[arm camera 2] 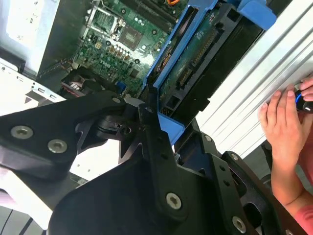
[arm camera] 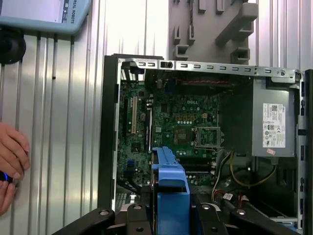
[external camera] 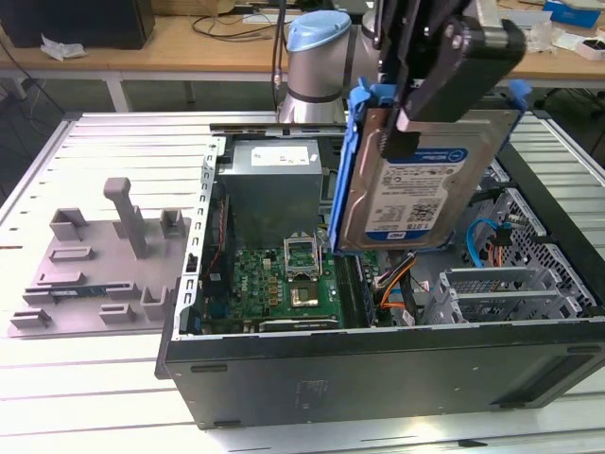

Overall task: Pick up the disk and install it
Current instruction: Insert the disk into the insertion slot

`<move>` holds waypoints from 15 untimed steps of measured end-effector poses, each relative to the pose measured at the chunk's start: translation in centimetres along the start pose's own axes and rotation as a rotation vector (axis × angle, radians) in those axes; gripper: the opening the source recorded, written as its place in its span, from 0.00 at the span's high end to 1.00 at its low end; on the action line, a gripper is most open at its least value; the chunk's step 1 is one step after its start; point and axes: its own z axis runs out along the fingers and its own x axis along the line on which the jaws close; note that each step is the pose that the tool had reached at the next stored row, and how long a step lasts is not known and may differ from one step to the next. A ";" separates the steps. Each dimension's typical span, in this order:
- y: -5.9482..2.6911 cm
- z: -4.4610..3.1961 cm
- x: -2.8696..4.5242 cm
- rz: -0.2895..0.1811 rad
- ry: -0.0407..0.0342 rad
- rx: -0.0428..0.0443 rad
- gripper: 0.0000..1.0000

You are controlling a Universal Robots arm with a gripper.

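Note:
The disk (external camera: 416,194), a silver drive with a white-and-blue label in a blue carrier rail (external camera: 345,161), hangs tilted on edge above the open computer case (external camera: 378,364). My gripper (external camera: 405,128) is shut on it from above, one black finger lying across the labelled face. In the second wrist view the disk's green circuit-board side (arm camera 2: 193,56) and its blue rail (arm camera 2: 164,73) stick out past the gripper (arm camera 2: 154,115). In the first wrist view the rail's edge (arm camera: 168,178) stands between the fingers (arm camera: 139,218), over the motherboard (arm camera: 181,125).
Inside the case lie the motherboard (external camera: 284,274), the grey power supply (external camera: 274,180) and metal drive cages (external camera: 510,279) with orange and blue cables. A grey fixture (external camera: 104,255) sits on the table at the exterior view's left. A person's hand (arm camera 2: 283,122) rests beside the case.

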 end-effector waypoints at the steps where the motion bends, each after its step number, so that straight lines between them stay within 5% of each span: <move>1: -0.22 -0.01 0.01 0.000 0.0000 0.0000 0.63; 15: -5.91 0.01 0.19 0.000 0.0001 0.0032 0.63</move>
